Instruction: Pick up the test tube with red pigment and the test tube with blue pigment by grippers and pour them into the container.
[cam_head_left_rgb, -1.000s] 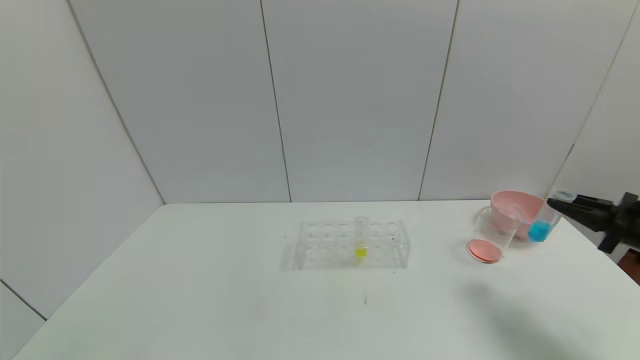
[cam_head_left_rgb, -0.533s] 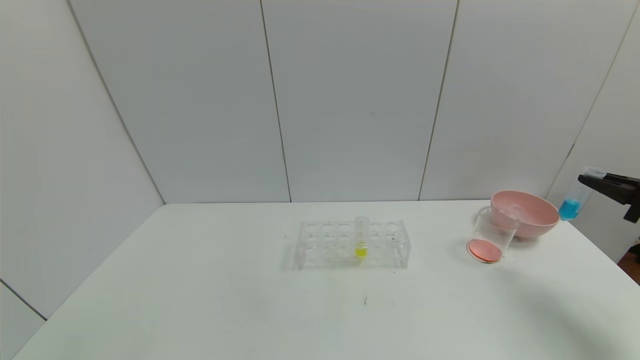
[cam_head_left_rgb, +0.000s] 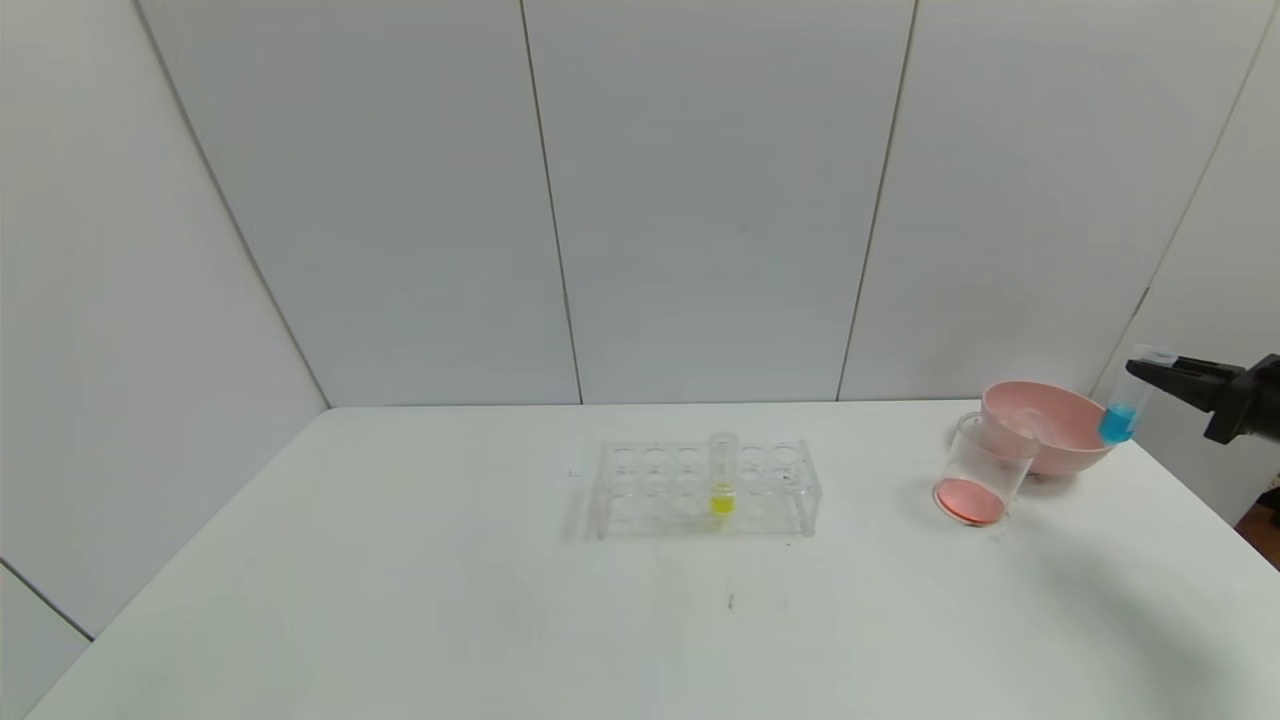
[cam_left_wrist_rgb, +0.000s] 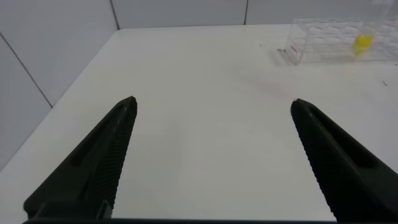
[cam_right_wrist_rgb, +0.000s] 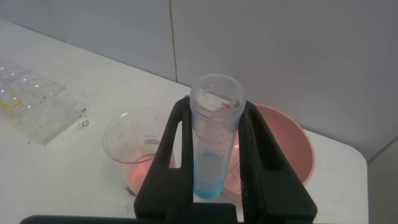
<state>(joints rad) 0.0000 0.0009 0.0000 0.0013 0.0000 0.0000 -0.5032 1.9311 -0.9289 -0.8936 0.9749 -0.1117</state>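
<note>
We see the right gripper (cam_head_left_rgb: 1150, 368) at the far right edge of the head view, its two pointed black fingers (cam_right_wrist_rgb: 258, 155) closed on the rim end of the blue tube (cam_head_left_rgb: 1124, 398), a slim clear cylinder hanging nearly upright with cyan liquid in its rounded bottom, in the air just above the right rim of the pink bowl (cam_head_left_rgb: 1040, 420). The bowl is smooth and matte, and the container (cam_head_left_rgb: 982, 470), a clear cylindrical cup with a thin layer of reddish liquid on its floor, stands touching or just in front of the bowl's left side; we cannot tell which. The clear rack (cam_head_left_rgb: 705, 487), a box of round wells, sits mid-worktop, well apart from the cup, holding a yellow tube (cam_head_left_rgb: 722, 473). The white worktop (cam_head_left_rgb: 400, 600) is smooth, with wide bare room to the left and front; its right edge runs close behind the bowl. The right arm is cut off by the frame. The left gripper (cam_left_wrist_rgb: 211, 124) hangs over the worktop's left part, fingers spread wide with nothing between them.
</note>
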